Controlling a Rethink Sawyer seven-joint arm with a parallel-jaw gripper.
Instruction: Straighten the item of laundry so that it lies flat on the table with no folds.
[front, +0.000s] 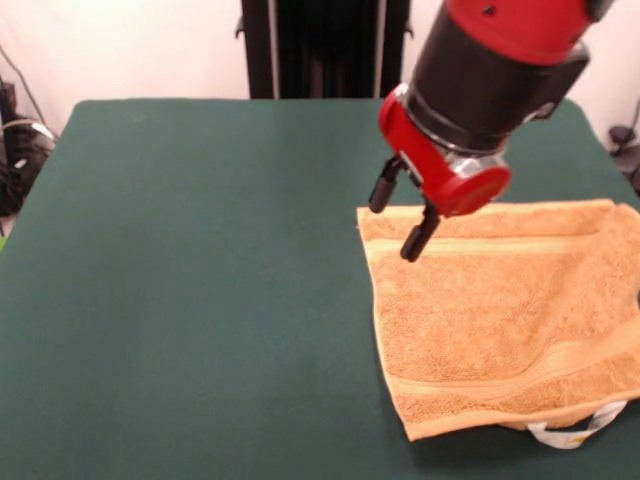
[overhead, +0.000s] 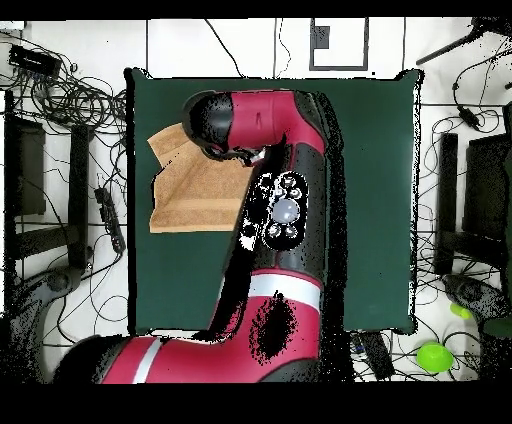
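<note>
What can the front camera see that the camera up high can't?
Only the front view shows the claw, its two black fingers apart and holding nothing, hanging by the towel's far corner. It also shows the towel's white label and woven bands.

Only the overhead view shows the whole red arm bending across the table, hiding the claw, plus cables on the floor.

Both show the orange towel spread out near one edge of the green table.
</note>
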